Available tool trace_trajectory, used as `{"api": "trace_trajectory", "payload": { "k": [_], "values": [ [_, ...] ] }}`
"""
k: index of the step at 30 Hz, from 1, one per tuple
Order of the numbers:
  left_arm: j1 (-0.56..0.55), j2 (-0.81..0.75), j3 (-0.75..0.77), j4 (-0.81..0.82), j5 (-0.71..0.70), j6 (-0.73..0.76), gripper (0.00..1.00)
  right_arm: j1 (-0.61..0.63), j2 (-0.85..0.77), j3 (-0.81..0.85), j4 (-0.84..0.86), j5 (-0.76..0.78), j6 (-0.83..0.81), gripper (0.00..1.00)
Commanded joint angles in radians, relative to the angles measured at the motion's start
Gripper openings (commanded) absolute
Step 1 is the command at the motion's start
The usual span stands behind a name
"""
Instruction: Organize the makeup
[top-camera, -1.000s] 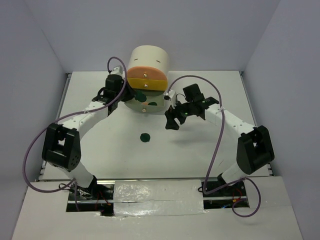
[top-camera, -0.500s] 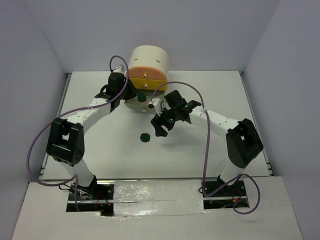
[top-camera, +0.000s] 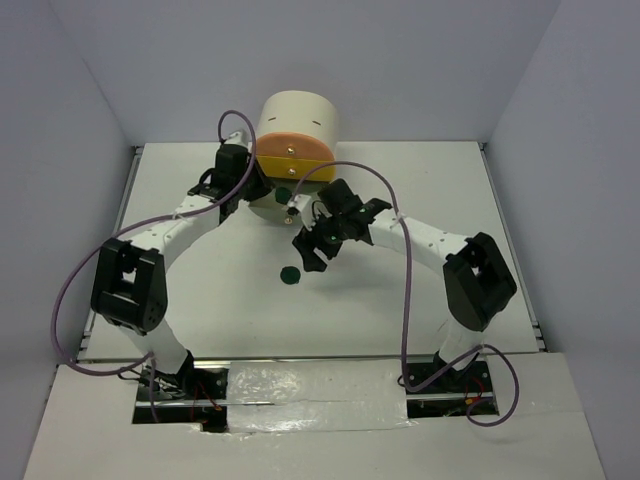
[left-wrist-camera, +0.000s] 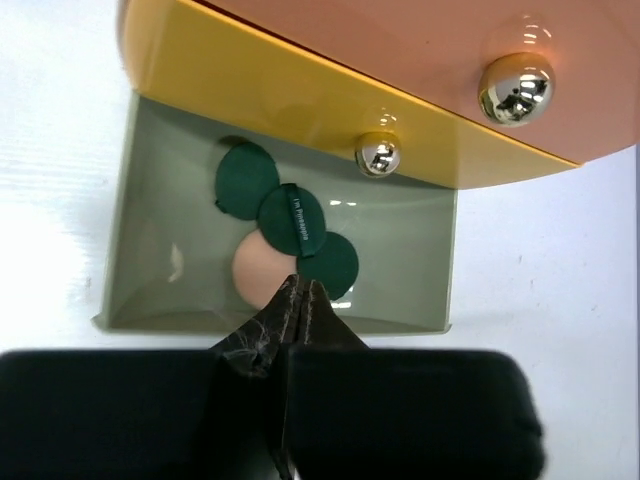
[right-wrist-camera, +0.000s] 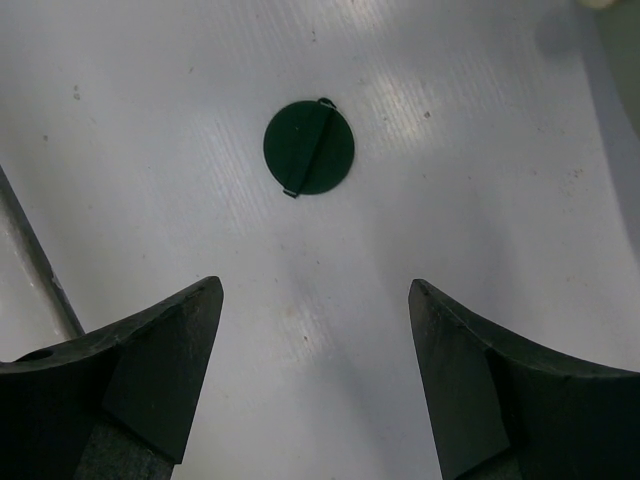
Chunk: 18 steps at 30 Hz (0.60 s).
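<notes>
On the bare table (top-camera: 230, 310) in front of the cabinet (top-camera: 297, 115), one green disc (right-wrist-camera: 309, 147) is lying flat and alone, well apart from the open drawer (left-wrist-camera: 135, 200). Being round, it is offering no long axis. Only a thin band is crossing its face, on a diagonal in the right wrist view.

The right gripper (right-wrist-camera: 315, 290) is hovering just beside the disc, on its cabinet side in the overhead view. Its jaws are spread wide and are holding nothing. In its own camera the disc is sitting ahead of the fingertips and roughly centred on the gap between them. The coming move is therefore looking like a short reach forward and down, to bring one finger to either side of the rim. This arm is plainly the nearer one.

The left gripper (left-wrist-camera: 296, 292) is hanging over the near edge of the drawer, its fingers pressed together with nothing showing between them. Whether the tips are touching anything below is not clear. Under them, three discs (left-wrist-camera: 292, 218) are overlapping in a row, and the peach puff (left-wrist-camera: 258, 272) is lying partly beneath them.

A flat disc on a flat table is probably giving the fingers little edge to pinch.
</notes>
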Motion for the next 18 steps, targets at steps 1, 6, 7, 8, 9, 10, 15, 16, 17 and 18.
{"api": "trace_trajectory", "payload": {
  "k": [1, 6, 7, 8, 9, 10, 15, 16, 17, 18],
  "values": [
    [0.002, -0.109, -0.001, -0.021, -0.049, 0.034, 0.04, 0.058, 0.047, 0.077, 0.006, 0.006, 0.043, 0.82],
    [0.005, -0.321, -0.2, -0.009, -0.107, 0.034, 0.02, 0.105, 0.175, 0.161, -0.02, 0.099, 0.112, 0.8],
    [0.006, -0.355, -0.261, -0.018, -0.116, 0.034, 0.05, 0.111, 0.195, 0.178, -0.035, 0.112, 0.118, 0.79],
    [0.009, -0.414, -0.292, -0.024, -0.124, 0.031, 0.07, 0.115, 0.237, 0.21, -0.043, 0.126, 0.132, 0.79],
    [0.011, -0.444, -0.32, -0.032, -0.141, 0.026, 0.09, 0.116, 0.255, 0.224, -0.05, 0.142, 0.135, 0.78],
    [0.018, -0.475, -0.378, -0.039, -0.147, 0.02, 0.15, 0.118, 0.272, 0.236, -0.059, 0.149, 0.139, 0.78],
    [0.04, -0.657, -0.536, -0.092, -0.175, -0.032, 0.23, 0.138, 0.346, 0.299, -0.075, 0.17, 0.152, 0.75],
    [0.041, -0.698, -0.58, -0.095, -0.181, -0.047, 0.27, 0.147, 0.354, 0.305, -0.079, 0.179, 0.152, 0.74],
    [0.04, -0.719, -0.602, -0.102, -0.185, -0.056, 0.28, 0.154, 0.36, 0.313, -0.083, 0.184, 0.15, 0.73],
    [0.041, -0.735, -0.62, -0.107, -0.189, -0.067, 0.28, 0.158, 0.366, 0.313, -0.084, 0.193, 0.15, 0.73]
  ]
}}
